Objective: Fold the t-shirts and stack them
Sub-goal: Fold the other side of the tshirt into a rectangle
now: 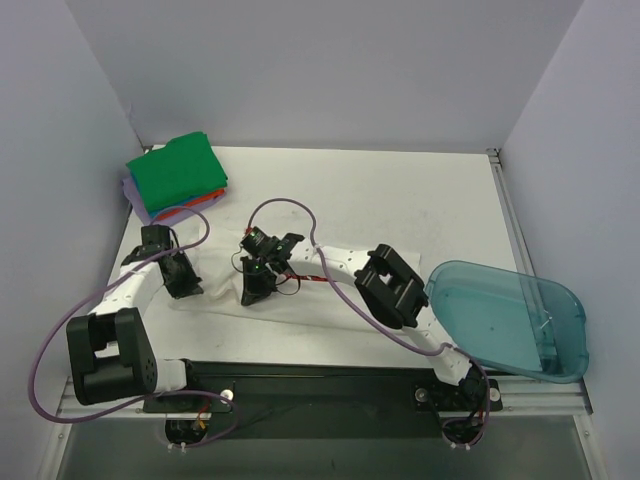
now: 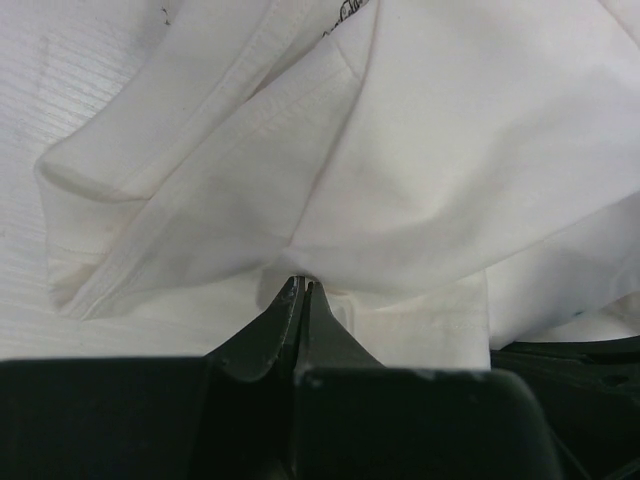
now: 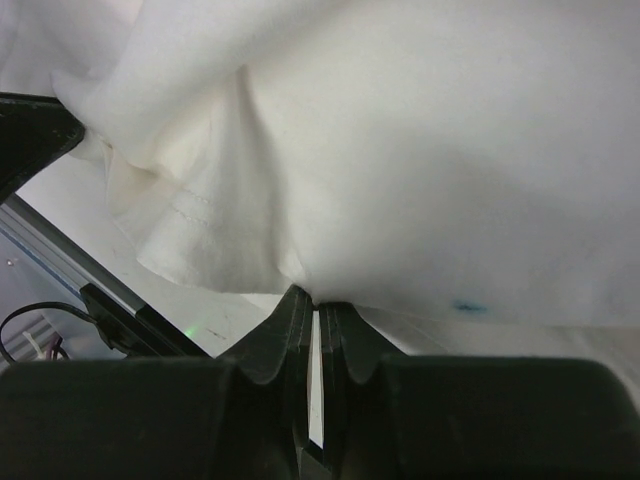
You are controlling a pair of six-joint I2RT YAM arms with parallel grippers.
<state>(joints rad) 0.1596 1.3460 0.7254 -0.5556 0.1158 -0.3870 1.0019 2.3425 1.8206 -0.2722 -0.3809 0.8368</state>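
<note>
A white t-shirt lies bunched on the table under my two grippers; a bit of red wire shows by the right one. My left gripper is shut on its left edge; in the left wrist view the tips pinch a fold of white cloth. My right gripper is shut on the shirt's near edge, left of its middle; in the right wrist view the tips hold white cloth hanging above them. A stack of folded shirts, green on top with red-orange, blue and lavender below, sits at the back left.
A translucent blue plastic bin lies at the right near edge of the table. The table's metal front rail runs along the near edge. Grey walls close the back and both sides.
</note>
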